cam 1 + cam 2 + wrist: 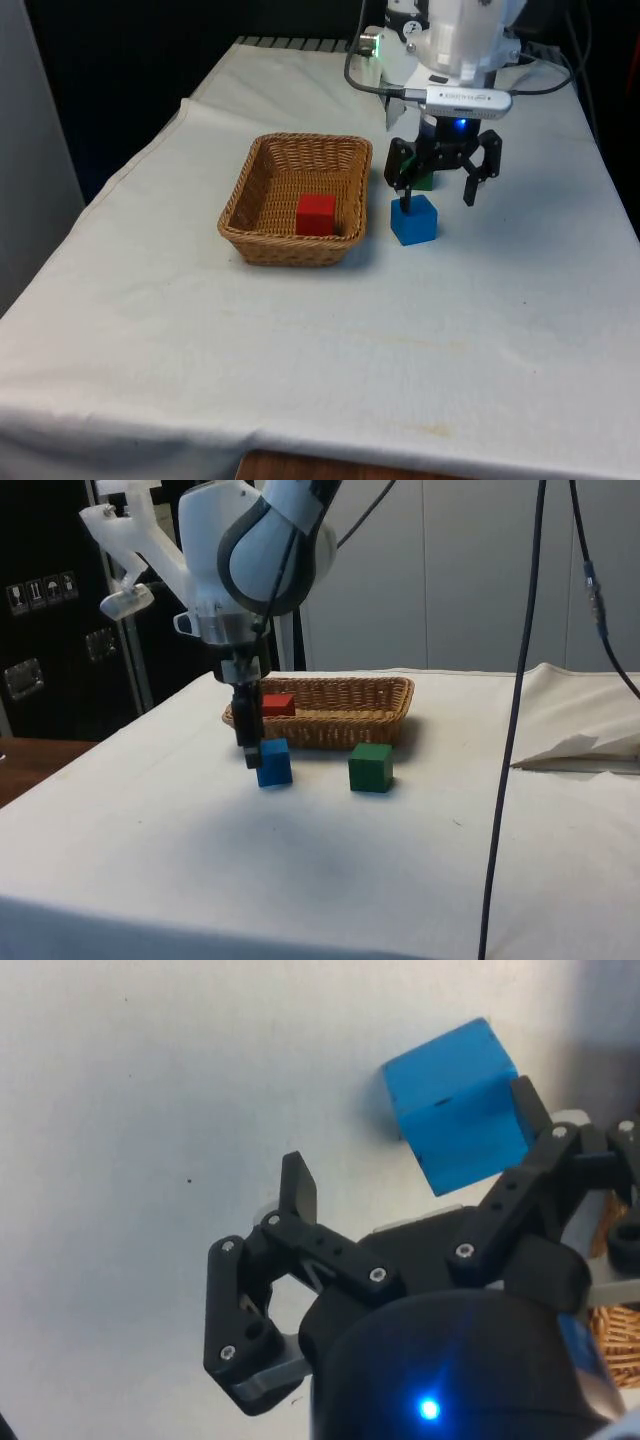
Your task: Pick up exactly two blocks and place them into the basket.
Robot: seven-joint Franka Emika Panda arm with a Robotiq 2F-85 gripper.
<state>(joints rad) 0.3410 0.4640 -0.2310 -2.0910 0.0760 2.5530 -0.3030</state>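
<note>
The worktop's (300,340) white cloth lies bare along the near edge in the front view. Beyond it, a woven wicker basket (296,245) sits towards the front view's left and holds a red block (315,214) on its floor. Just beside the basket, on the front view's right, a blue block (414,220) rests on the cloth. A green block (371,767) sits on the cloth near it, apart from it in the side view and partly hidden behind the hand in the front view. The hand (436,201) hangs low over the blue block with its fingers spread wide and clamped on nothing. One fingertip (527,1105) stands over the blue block's top; the other (298,1186) stands over bare cloth, well clear of the block.
</note>
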